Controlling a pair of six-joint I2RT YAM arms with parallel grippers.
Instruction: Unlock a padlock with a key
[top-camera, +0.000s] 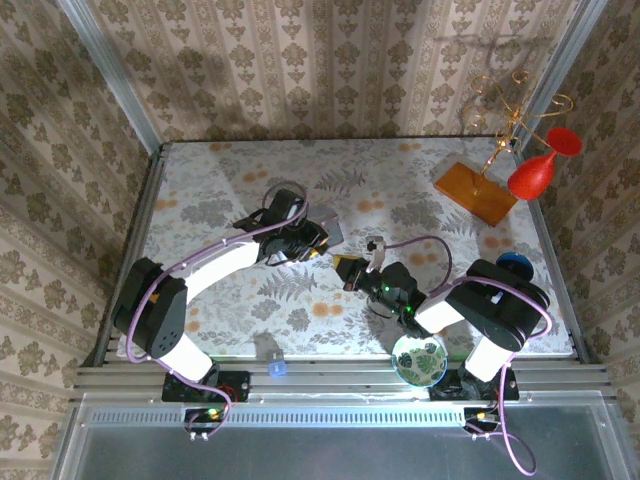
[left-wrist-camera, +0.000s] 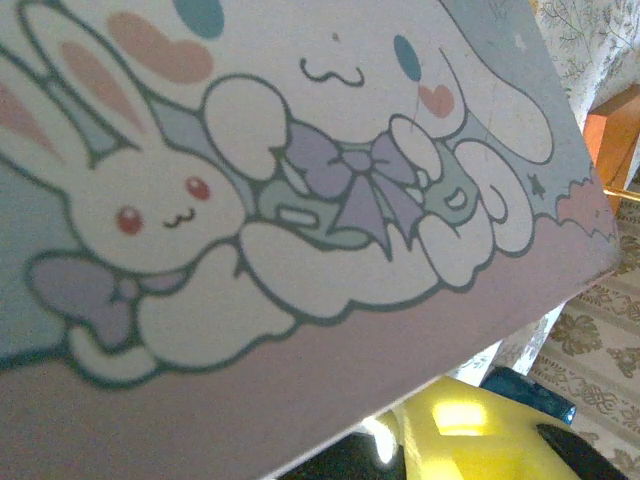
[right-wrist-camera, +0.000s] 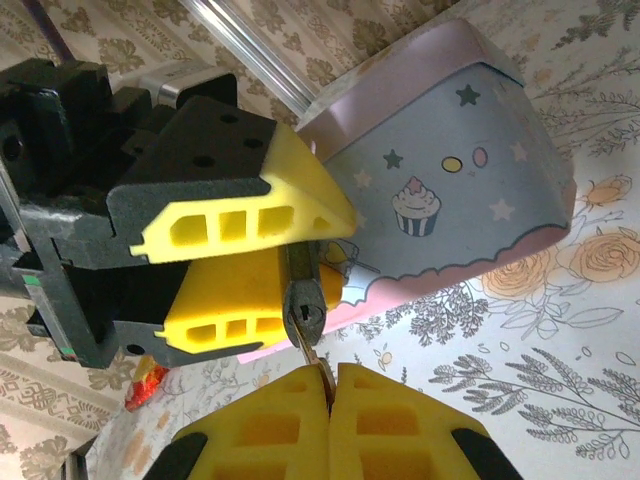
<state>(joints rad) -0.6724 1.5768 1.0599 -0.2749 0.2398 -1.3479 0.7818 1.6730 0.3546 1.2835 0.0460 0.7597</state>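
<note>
Right wrist view recorded the left gripper (right-wrist-camera: 318, 258) clamped on the padlock (right-wrist-camera: 304, 308). Its small dark body was pinched between two yellow pads, just in front of the tin box (right-wrist-camera: 450, 190) and close against the box's pink lower edge. The right gripper (right-wrist-camera: 330, 395) was clenched on the key (right-wrist-camera: 320, 365), with only a thin sliver of metal showing above its fingertips. The key sat directly under the padlock, on the same side of the tin box. We found the key tip at, or touching, the padlock's underside. We could not tell whether it had entered the keyway.

We judged the step in hand to be insertion, with turning to follow. We recommended the following:

- Bring the blade into line with the keyway before any push.
- Advance straight along the padlock's axis.
- Keep the left grip firm so the body does not swivel between the soft pads.
- Turn only once the key is fully seated.
- Watch for the thin key slipping or tilting in the foam, and avoid pressing the padlock into the tin box.
</note>
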